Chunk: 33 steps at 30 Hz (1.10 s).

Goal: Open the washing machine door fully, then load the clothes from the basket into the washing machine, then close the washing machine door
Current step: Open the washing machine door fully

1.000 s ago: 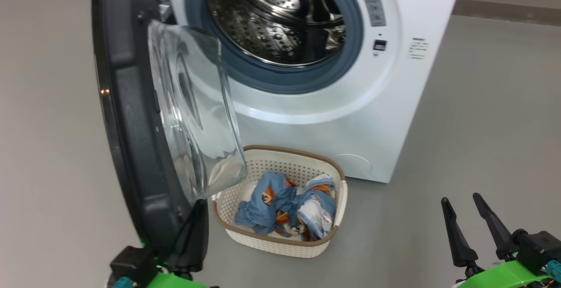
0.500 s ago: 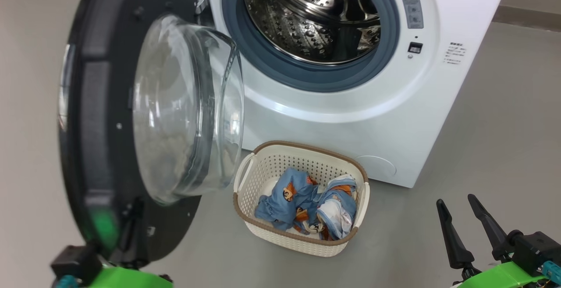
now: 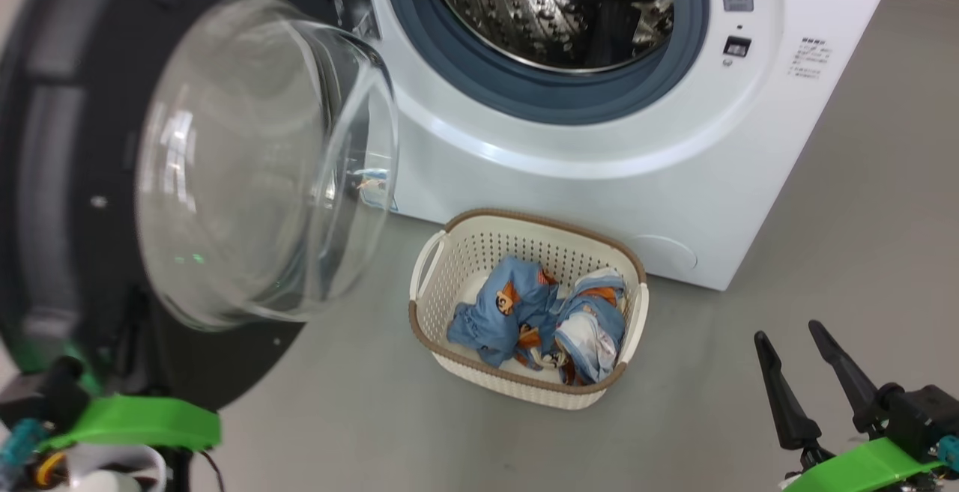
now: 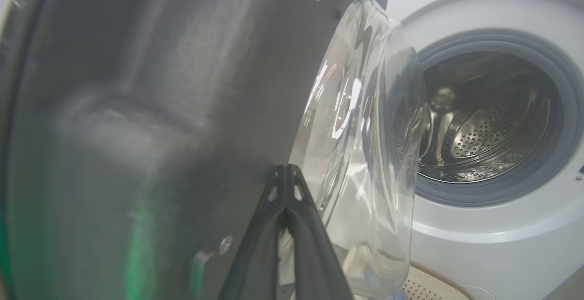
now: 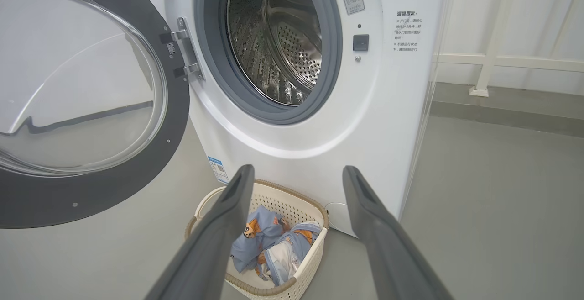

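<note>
since a second ago the washing machine door [image 3: 45,140] is swung wider to the left. the left gripper [image 4: 285,176] is pressed together by its rim; the right gripper [image 3: 787,332] is spread. the clothes [image 3: 517,312] are kept in the basket [image 3: 524,395]. slow pushing is needed.

Grey floor [image 3: 861,215], white wall [image 5: 529,17] w/ dark skirting [image 5: 524,118], white rail [image 5: 524,62].

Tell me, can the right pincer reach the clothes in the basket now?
Probably yes. The right pincer is open, the clothes lie uncovered in the basket, and nothing stands between them. The washing machine door hangs off to the left.
</note>
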Tool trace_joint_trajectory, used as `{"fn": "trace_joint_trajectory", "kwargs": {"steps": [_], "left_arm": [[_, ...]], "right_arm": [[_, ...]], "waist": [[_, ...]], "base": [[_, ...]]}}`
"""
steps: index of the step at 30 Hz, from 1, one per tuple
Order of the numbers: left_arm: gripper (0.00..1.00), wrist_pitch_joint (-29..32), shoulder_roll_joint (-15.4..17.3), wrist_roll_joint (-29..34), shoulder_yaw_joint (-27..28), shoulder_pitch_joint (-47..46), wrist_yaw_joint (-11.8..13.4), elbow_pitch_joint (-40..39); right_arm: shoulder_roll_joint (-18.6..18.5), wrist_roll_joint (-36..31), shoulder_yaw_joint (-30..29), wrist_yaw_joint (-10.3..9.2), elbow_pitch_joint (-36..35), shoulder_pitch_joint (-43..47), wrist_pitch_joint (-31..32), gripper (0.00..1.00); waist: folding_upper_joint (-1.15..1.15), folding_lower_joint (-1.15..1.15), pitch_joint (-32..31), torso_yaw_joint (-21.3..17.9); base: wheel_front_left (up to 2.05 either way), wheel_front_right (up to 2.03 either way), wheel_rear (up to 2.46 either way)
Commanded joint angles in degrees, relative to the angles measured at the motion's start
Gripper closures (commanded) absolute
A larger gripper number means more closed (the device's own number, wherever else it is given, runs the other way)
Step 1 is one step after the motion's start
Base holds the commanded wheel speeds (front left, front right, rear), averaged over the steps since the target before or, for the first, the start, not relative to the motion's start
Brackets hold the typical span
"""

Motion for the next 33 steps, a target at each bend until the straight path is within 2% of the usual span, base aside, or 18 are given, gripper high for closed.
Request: {"fn": "trace_joint_trajectory", "kwargs": {"steps": [1,16,33], "left_arm": [[1.00,-0.88,3.14,-0.48,4.20,-3.73,1.19,0.61],[1.00,-1.18,5.09,1.65,12.33,-9.87,1.06,8.28],[1.00,-1.19,7.23,7.09,22.83,-17.99,-0.98,18.48]], "right_arm": [[-1.56,-0.43,1.39,0.26,-1.67,-2.30,-0.70,0.00],[-3.44,-0.25,1.86,0.26,-1.83,-4.75,-0.70,0.00],[-6.36,0.02,2.43,0.26,-2.49,-7.63,-0.70,0.00]], "waist": [[0.00,0.00,1.32,0.06],[0.00,0.00,4.89,-0.27],[0.00,0.00,9.84,-0.63]], "base": [[0.00,0.00,0.00],[0.00,0.00,0.00],[0.00,0.00,0.00]]}}
